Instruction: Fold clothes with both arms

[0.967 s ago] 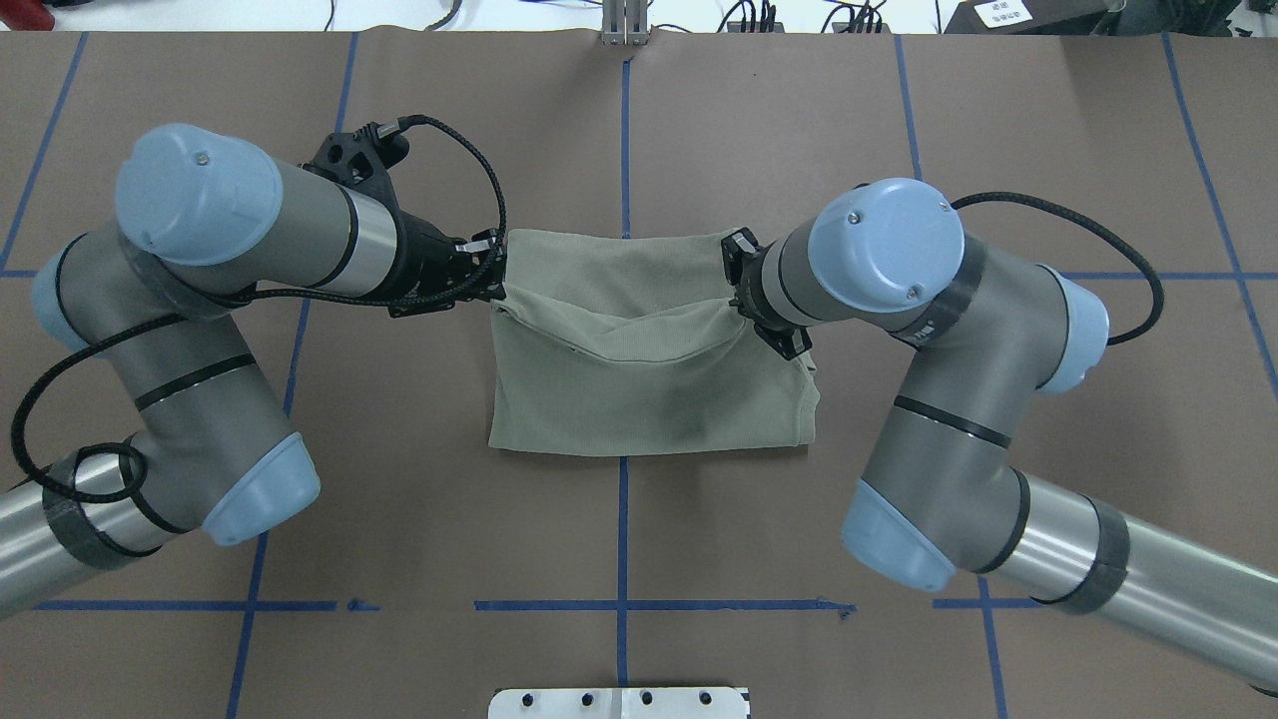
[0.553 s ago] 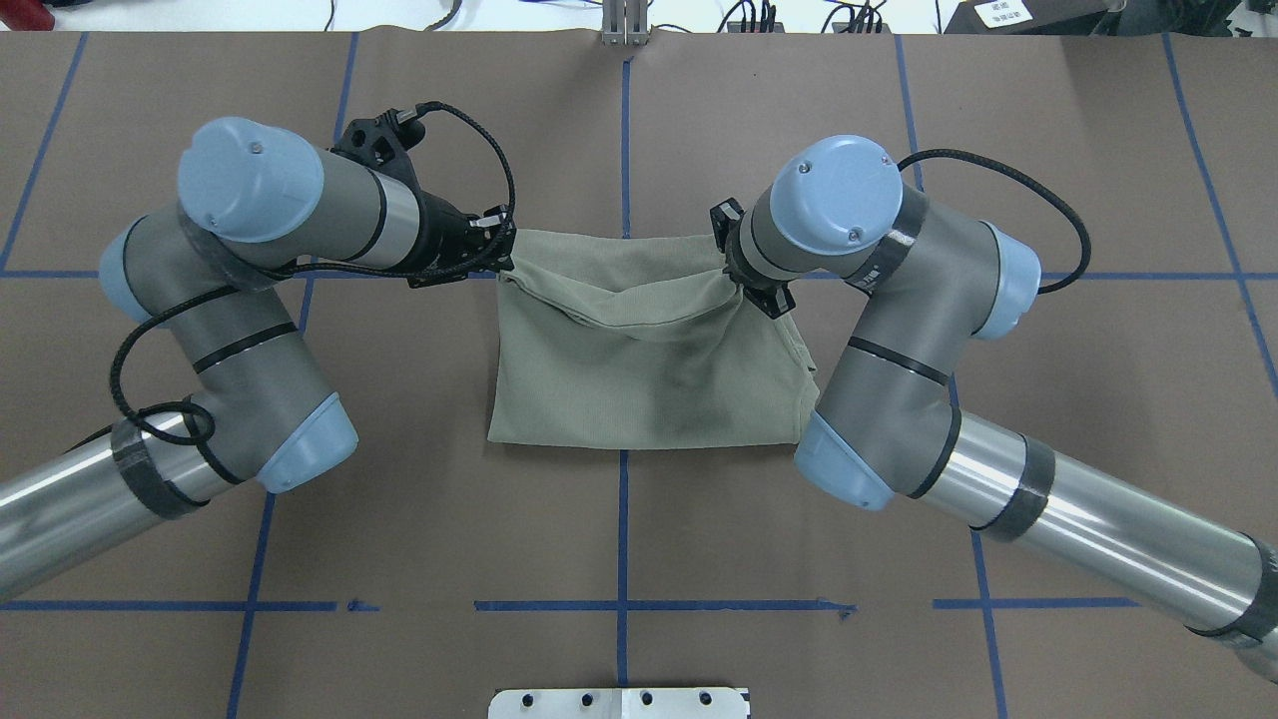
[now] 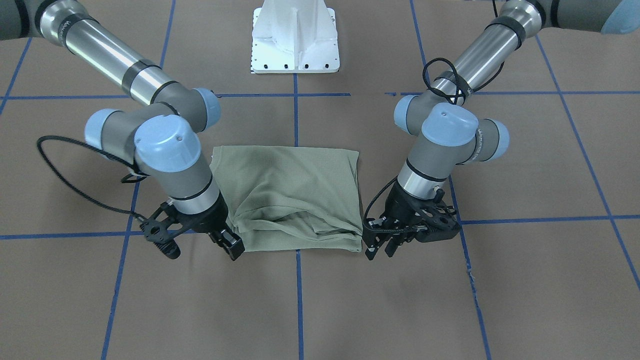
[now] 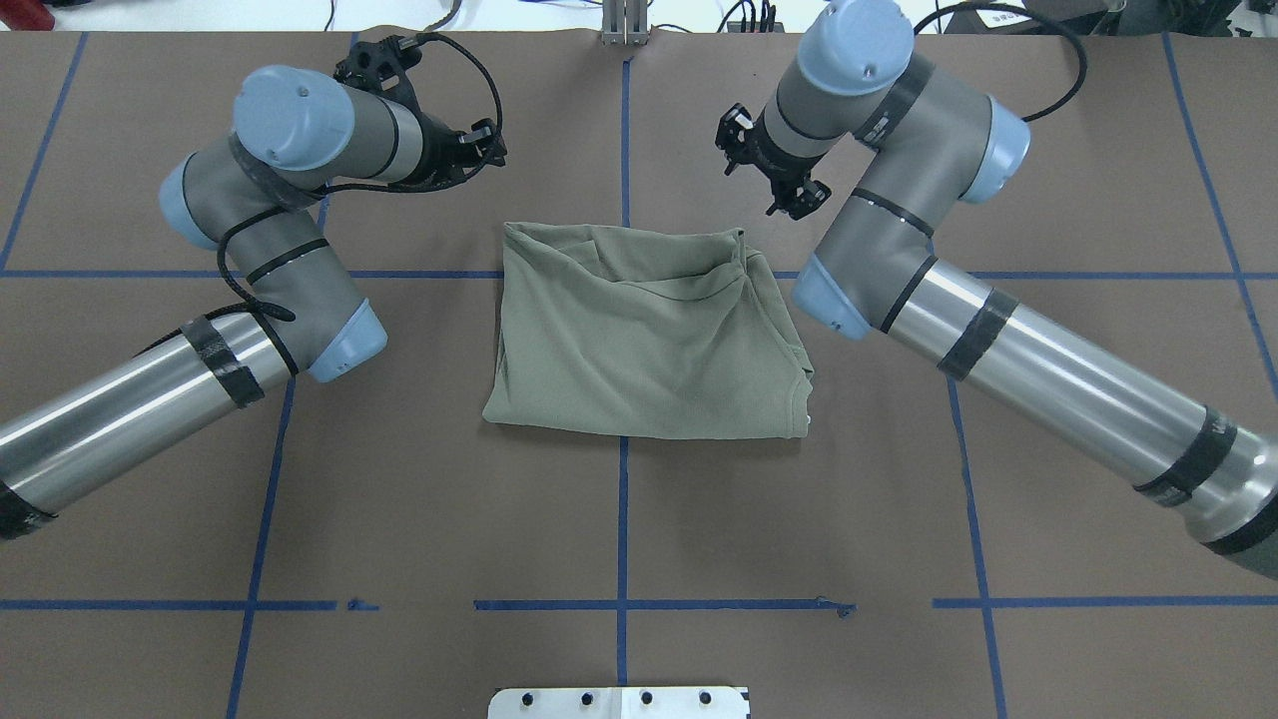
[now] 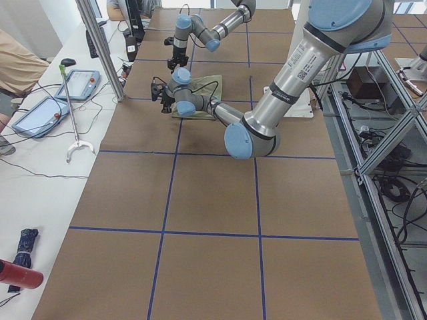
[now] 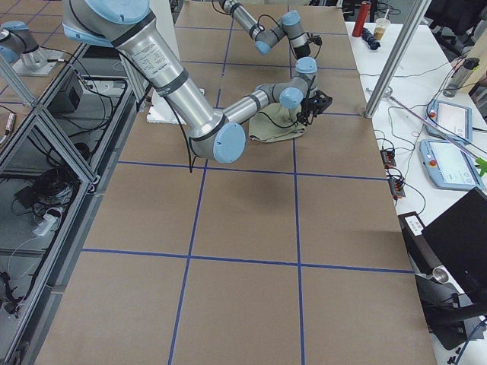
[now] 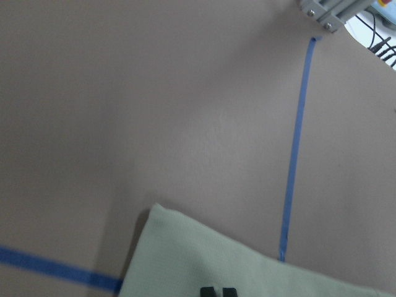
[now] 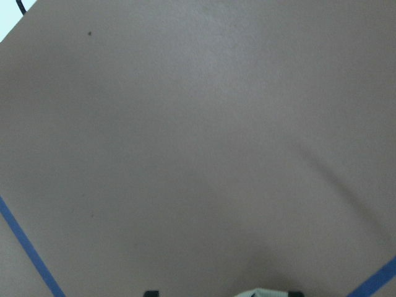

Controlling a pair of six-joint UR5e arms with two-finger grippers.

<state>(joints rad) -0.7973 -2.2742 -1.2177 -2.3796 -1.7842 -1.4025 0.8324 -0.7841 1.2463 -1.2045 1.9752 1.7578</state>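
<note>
The clothes, one sage-green shirt [image 4: 639,340], lie folded into a rough rectangle mid-table, with wrinkles along the far edge [image 3: 295,195]. My left gripper [image 4: 491,142] hovers beyond the shirt's far left corner, clear of the cloth. In the left wrist view its fingertips [image 7: 218,292] stand almost together, over the shirt's corner [image 7: 204,260]. My right gripper [image 4: 767,165] hangs beyond the far right corner, also off the cloth. In the right wrist view its jaws are spread wide and empty, with a sliver of shirt [image 8: 260,292] between them. Both arms bend over the table's far half.
Brown table cover with blue tape grid lines [image 4: 623,519]. The white pedestal base [image 3: 295,40] stands at the robot's edge. A metal post [image 4: 624,20] and cables sit at the far edge. Tablets [image 5: 40,113] lie on a side bench, where a person sits.
Both grippers have let go of the shirt's lifted edge and moved away toward the far side. The released edge has dropped onto the shirt, completing the fold.
</note>
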